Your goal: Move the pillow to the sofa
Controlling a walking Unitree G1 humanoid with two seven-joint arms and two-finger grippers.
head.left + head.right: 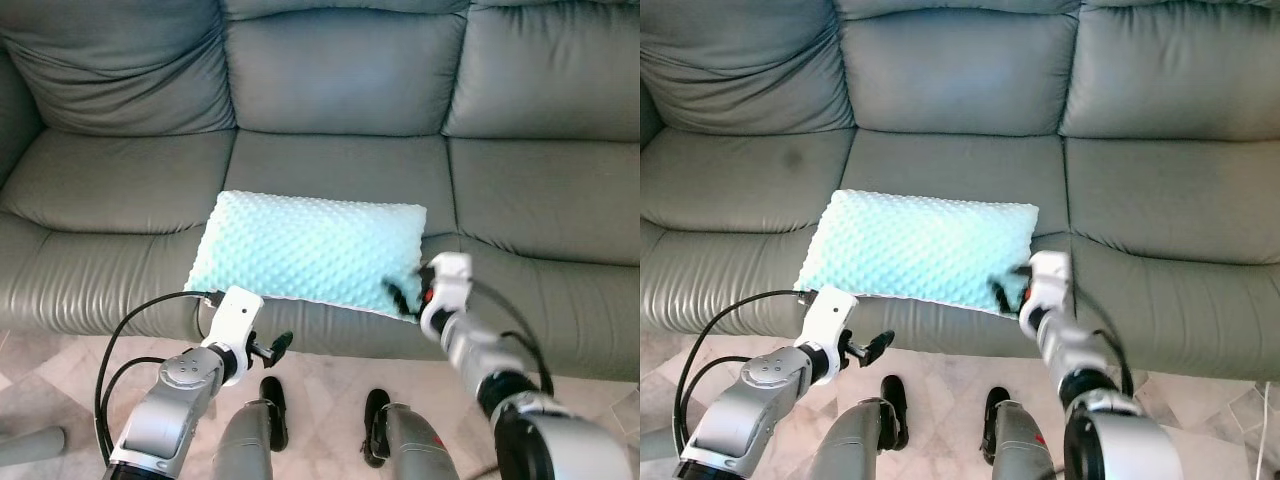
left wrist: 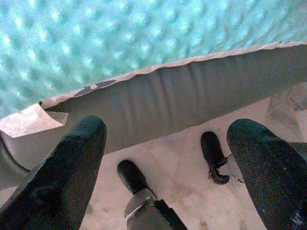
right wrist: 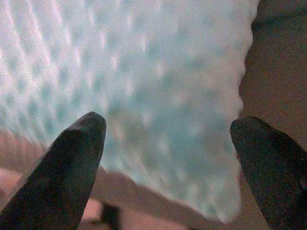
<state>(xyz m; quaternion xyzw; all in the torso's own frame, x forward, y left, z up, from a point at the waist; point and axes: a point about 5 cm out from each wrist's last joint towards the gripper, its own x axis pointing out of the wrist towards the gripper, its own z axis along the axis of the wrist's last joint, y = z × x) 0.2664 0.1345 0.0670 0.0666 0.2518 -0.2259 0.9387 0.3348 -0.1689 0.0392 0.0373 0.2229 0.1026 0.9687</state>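
Both fingers of the right gripper [image 3: 168, 158] are spread wide at the near right corner of the pillow [image 1: 310, 250]. Fingers of the left gripper [image 2: 168, 158] are spread too, below the seat's front edge. That dimpled turquoise pillow lies on the middle seat of the sofa [image 1: 540, 190].

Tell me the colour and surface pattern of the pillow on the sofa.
The pillow is pale mint-turquoise with a raised dotted texture, clearest in the left eye view.

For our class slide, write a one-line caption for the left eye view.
Pillow lies on the grey sofa; open right gripper at its corner, open left gripper below the seat edge.
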